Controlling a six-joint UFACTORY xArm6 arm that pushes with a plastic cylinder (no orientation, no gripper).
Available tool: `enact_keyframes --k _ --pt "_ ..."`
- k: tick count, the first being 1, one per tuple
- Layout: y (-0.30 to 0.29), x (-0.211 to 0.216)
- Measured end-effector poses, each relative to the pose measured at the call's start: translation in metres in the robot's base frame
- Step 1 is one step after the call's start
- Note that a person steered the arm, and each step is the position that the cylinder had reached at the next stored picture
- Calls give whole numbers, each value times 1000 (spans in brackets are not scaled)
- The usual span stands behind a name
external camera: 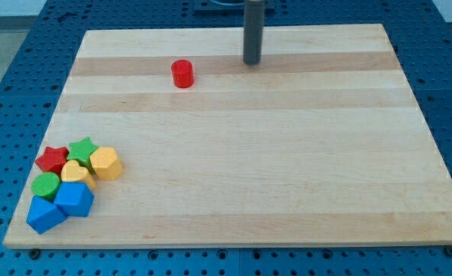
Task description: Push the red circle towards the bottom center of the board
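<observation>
1. One hazard is the approach line. The red circle [183, 73] stands near the view's top, left of centre, on the wooden board [287, 176]. My tip [252, 63] rests well apart from it, to the view's right and slightly higher. The goal lies toward the view's bottom centre, so a straight sweep leftward from where the tip is would likely send the circle sideways, away from the goal.

2. Getting behind the circle means passing along the view's top side of it, where little board remains. A careless swing there could clip the circle early and nudge it off course.

3. An off-centre contact is the next risk. The block is round, so I judge that a push not aimed through its middle would let it roll off the rod and slip to one side, leaving the tip running on alone.

4. A cluster sits at the view's bottom left: red star [52, 159], green star [84, 149], yellow hexagon [106, 163], yellow heart [77, 174], green circle [46, 185] and two blue blocks [60, 206]. A path drifting leftward could run the circle into them and scatter them.

5. Overshoot at the bottom edge is possible; a long stroke might carry the circle off the board.

6. No pincer is fitted here; the arm ends in a bare rod, so nothing opens, closes or grips.
</observation>
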State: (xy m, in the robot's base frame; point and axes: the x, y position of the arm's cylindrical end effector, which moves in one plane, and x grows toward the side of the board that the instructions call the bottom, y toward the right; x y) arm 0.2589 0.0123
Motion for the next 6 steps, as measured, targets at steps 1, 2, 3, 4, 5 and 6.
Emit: enact_keyframes --k 1,2,3,4,5,6 --pt "-74 -15" --pt "-87 19" --pt "-91 42" --pt "-91 40" --pt "-113 45" --pt "-133 63"
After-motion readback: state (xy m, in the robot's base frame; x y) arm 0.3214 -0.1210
